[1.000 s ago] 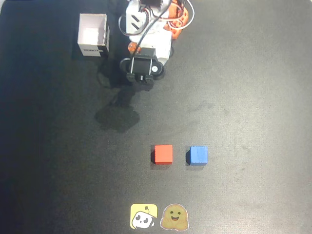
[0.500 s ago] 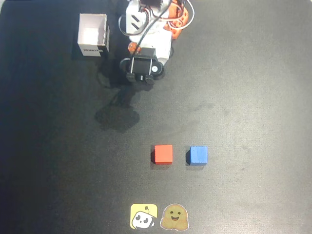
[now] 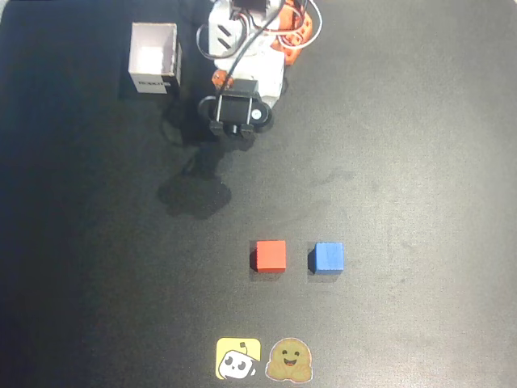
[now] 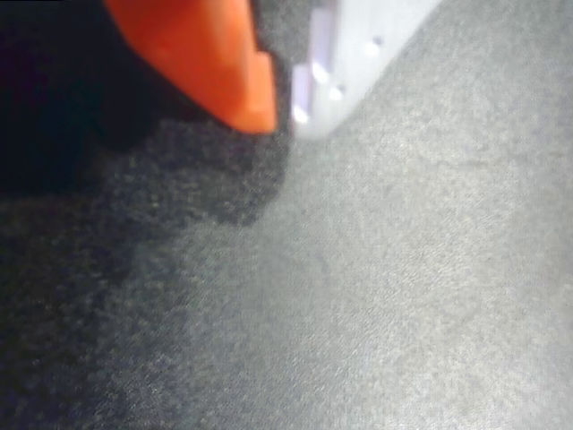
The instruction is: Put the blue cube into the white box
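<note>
Hovering near the small square white box (image 3: 153, 58), gripper (image 4: 285, 106) empty, orange and white fingers nearly touching. Sitting well below the box: small bright-blue solid cube (image 3: 328, 257), just right of red-orange cube (image 3: 270, 255). Reaching next: opening first, centring over blue, keeping clear of red.

label text on white box (image 3: 153, 58): too small to read
gripper (image 4: 282, 112): blurred, fingers cut off at 12 o'clock edge
arm base (image 3: 254, 20): cropped at 12 o'clock
</note>
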### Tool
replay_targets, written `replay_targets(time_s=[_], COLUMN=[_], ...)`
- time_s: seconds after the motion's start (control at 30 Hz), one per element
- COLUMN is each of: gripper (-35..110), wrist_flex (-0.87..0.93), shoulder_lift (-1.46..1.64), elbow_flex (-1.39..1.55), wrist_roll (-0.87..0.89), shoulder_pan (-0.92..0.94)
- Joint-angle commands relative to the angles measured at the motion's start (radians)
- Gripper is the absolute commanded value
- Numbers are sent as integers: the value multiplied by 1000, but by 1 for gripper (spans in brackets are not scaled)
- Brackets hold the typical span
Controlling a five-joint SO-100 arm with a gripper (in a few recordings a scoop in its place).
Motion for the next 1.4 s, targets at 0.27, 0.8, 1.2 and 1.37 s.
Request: replay_targets(time_s=[0.27,0.8,1.2,1.37], gripper=[0,0,0,0], wrist_flex=[3,-5,-305,-344], shoulder_lift=[3,3,-410,-719], elbow_flex=[-5,-5,-247,-512], wrist_roll=[-8,-31,9,58], shoulder_pan=[2,-3,-120,-193])
